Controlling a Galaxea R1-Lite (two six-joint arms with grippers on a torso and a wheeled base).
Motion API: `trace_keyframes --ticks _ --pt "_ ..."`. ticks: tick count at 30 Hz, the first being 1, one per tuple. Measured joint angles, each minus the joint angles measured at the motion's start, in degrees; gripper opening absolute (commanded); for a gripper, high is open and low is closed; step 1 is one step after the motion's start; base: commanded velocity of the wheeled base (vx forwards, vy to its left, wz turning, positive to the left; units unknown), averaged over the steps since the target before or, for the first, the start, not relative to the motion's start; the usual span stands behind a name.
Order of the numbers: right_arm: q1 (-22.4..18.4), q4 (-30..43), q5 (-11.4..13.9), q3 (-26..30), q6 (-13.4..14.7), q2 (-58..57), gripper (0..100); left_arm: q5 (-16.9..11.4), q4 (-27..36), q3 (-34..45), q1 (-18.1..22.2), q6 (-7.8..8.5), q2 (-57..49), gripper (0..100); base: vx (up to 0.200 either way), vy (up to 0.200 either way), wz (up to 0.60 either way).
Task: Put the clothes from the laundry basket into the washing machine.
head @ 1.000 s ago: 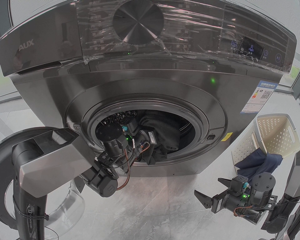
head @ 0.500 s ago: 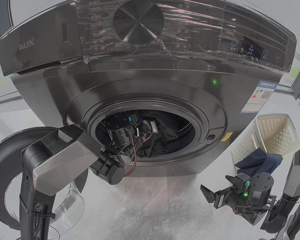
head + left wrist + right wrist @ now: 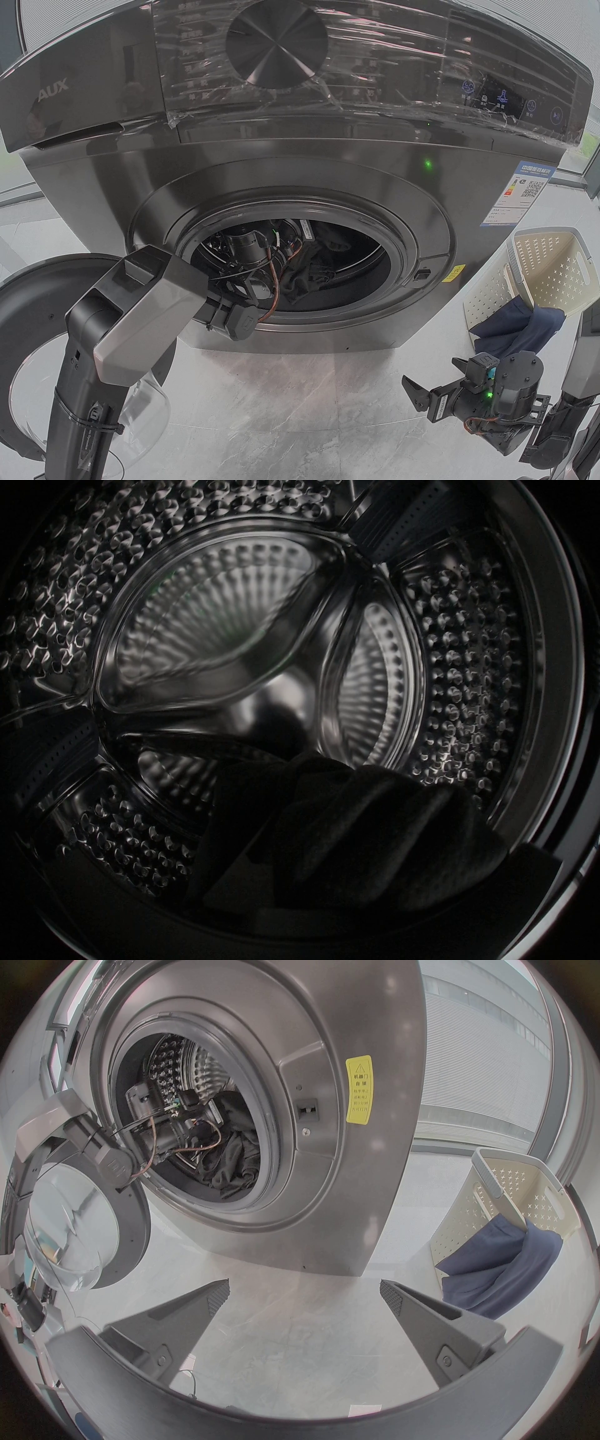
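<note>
The washer [image 3: 375, 156] stands with its door [image 3: 25, 312] swung wide open to the left. The left arm goes in through the round opening, and the left gripper [image 3: 294, 240] is inside the drum [image 3: 206, 624], just beside a dark garment [image 3: 315, 275]. That garment lies heaped on the drum's lower wall near the front rim (in the left wrist view it shows as a black fold [image 3: 375, 836] low before the dimpled steel). That gripper is nearly shut and most likely has hold of the cloth. The right gripper [image 3: 434, 381] hovers low over the pale floor [image 3: 325, 400] in front of the washer, toward its right side, with its jaws spread wide and nothing between them. The basket [image 3: 550, 250], cream and perforated, sits tilted on the floor just right of the washer, near the right gripper. A blue garment [image 3: 515, 325] spills out of its mouth onto the floor.
</note>
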Motion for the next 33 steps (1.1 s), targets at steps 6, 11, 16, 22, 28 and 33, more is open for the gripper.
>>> trace_keyframes --ticks 6,11,16,22,28,33 --pt "0.5 -0.3 0.2 0.4 0.7 0.4 100 0.9 2.6 -4.6 0.9 -0.04 2.2 100 0.000 0.000 0.00" --pt "0.6 -0.3 0.3 0.4 0.7 0.6 100 1.6 3.0 -4.9 1.0 -0.48 2.5 100 0.000 0.000 0.00" --pt "0.6 -0.3 0.3 0.4 0.7 0.7 100 1.6 5.3 0.6 0.6 -1.38 0.0 100 0.000 0.000 0.00" --pt "0.7 -0.3 0.4 0.4 0.7 0.8 100 -0.2 11.7 11.2 -0.2 -3.45 -5.6 100 0.000 0.000 0.00" --pt "0.7 -0.3 0.4 0.4 0.7 0.9 100 -3.1 17.3 17.7 -1.0 -4.14 -9.0 100 0.000 0.000 0.00" --pt "0.7 -0.3 0.5 0.4 0.6 1.1 100 -3.3 18.0 18.9 -1.3 -3.89 -9.5 0 0.000 0.000 0.00"
